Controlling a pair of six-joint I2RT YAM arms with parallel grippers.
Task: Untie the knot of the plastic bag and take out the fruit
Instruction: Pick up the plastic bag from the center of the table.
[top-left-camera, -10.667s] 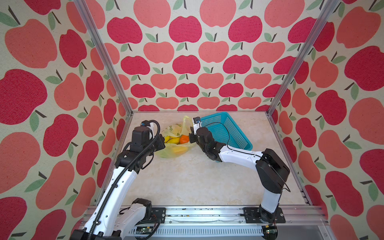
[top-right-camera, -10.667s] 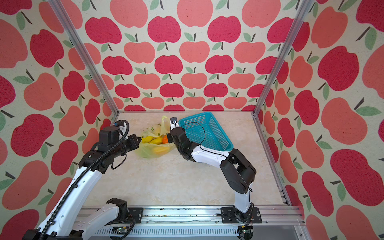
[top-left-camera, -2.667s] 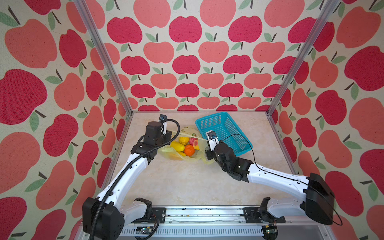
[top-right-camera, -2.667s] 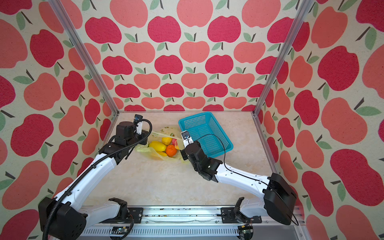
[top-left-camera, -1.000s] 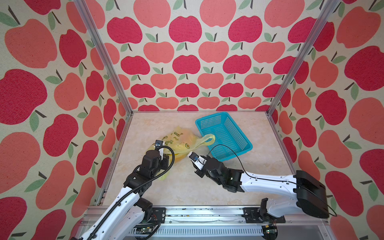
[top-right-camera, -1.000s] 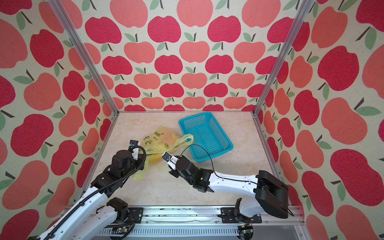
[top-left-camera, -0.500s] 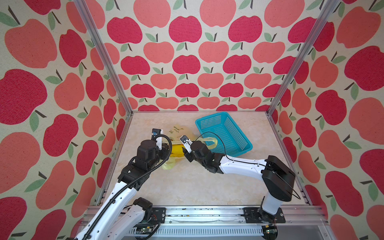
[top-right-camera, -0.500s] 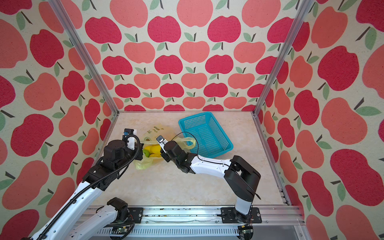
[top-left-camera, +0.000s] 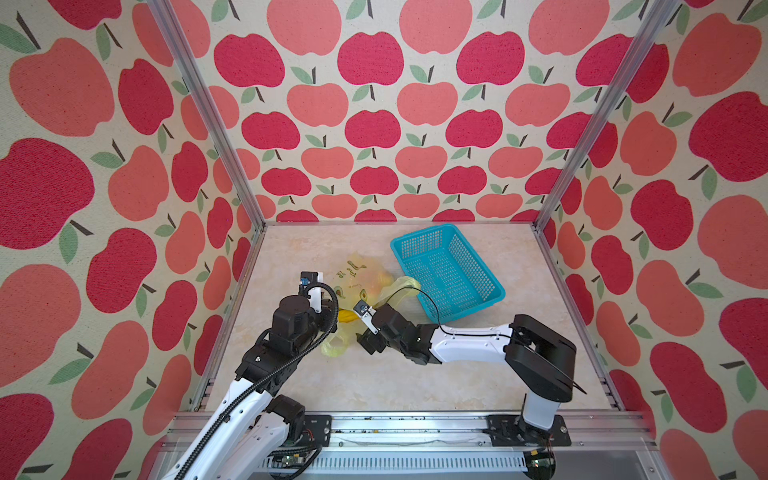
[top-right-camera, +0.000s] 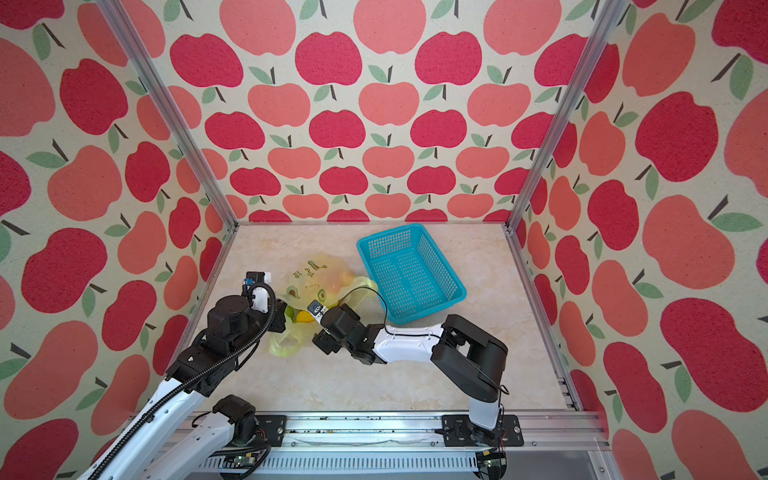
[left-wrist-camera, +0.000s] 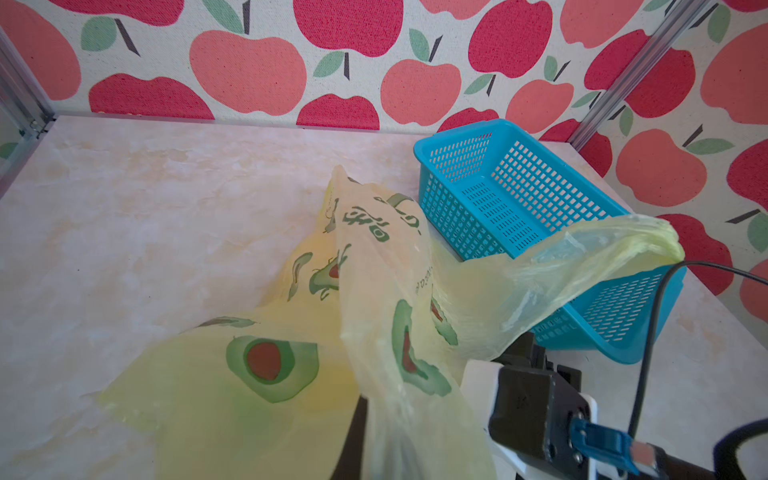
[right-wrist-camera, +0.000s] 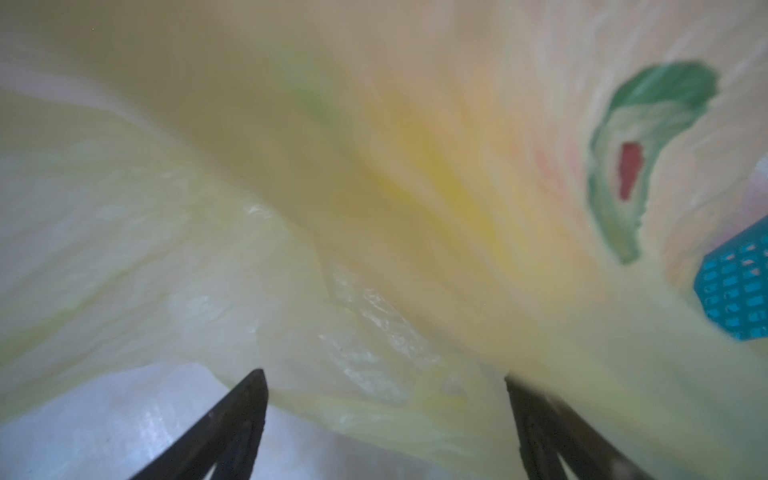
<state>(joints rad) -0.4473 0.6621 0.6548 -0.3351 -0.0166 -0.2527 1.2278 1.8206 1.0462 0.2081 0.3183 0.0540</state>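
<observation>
The plastic bag lies slumped on the table, pale yellow with green avocado prints. Fruit shows through it: a yellow one and a green one. No knot is in view; one handle loop lies slack on the table and one loop rests against the basket. My left gripper is shut on a bunched strip of the plastic bag. My right gripper stands open right at the bag's side, its dark fingers wide apart and holding nothing.
A turquoise perforated basket stands at the back right, tilted, with nothing in it; its near corner touches the bag. In the left wrist view the basket is just behind the bag. Apple-papered walls close in three sides.
My right gripper has opened and let go of the plastic. Both grippers came back toward the front edge over the last half second, and the lower handle loop now lies slack.
</observation>
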